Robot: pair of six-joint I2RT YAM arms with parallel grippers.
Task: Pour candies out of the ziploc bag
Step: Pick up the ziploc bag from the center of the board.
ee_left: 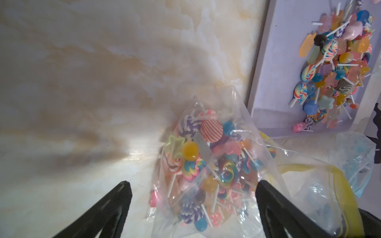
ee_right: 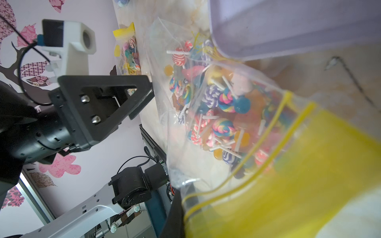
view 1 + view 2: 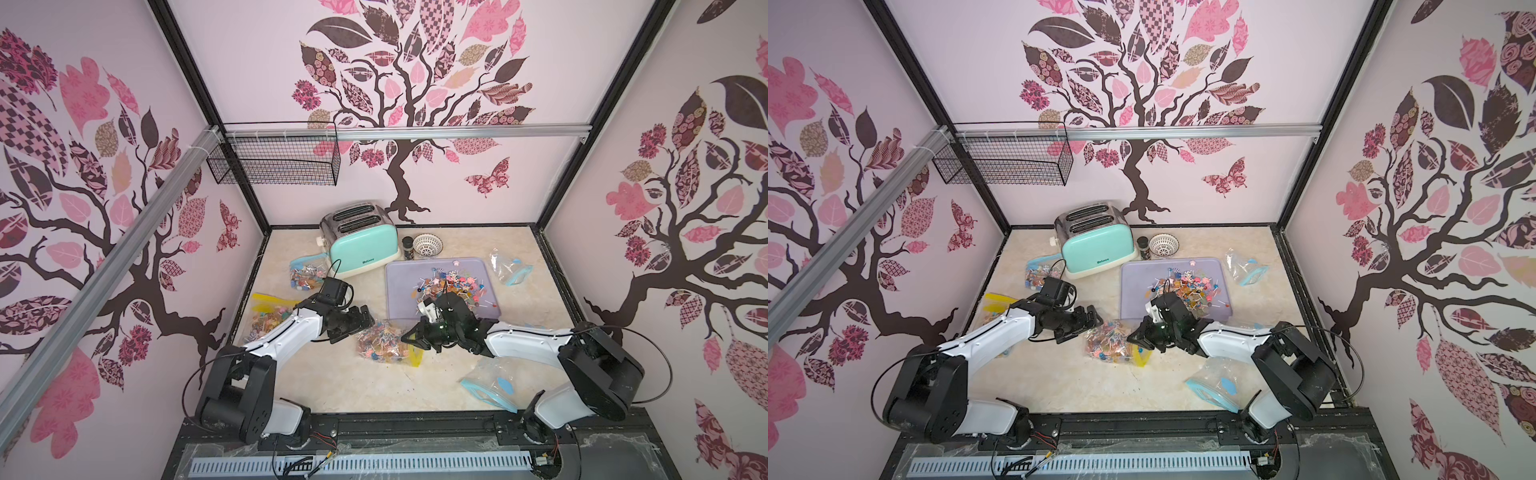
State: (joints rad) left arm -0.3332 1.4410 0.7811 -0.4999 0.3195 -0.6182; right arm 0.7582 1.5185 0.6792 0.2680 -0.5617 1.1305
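Note:
A clear ziploc bag (image 3: pixel 384 343) (image 3: pixel 1113 343) with a yellow zip band lies on the marble table, full of candies (image 1: pixel 208 131). My right gripper (image 3: pixel 411 338) (image 2: pixel 185 208) is shut on the yellow zip end of the bag (image 2: pixel 268 175). At the bag's opposite, closed end my left gripper (image 3: pixel 355 320) (image 1: pixel 192 184) stands open. Its fingers (image 1: pixel 123 195) straddle the bag (image 1: pixel 216 160) without pinching it. More candies (image 3: pixel 449 284) lie loose in a heap on the lilac tray (image 3: pixel 399 291) just behind the bag.
A mint toaster (image 3: pixel 361 245), a dark jar (image 3: pixel 408 246) and a small white basket (image 3: pixel 428 245) stand at the back. Two more filled bags (image 3: pixel 305 274) (image 3: pixel 270 318) lie at the left. Empty bags (image 3: pixel 507 266) (image 3: pixel 490 382) lie at the right.

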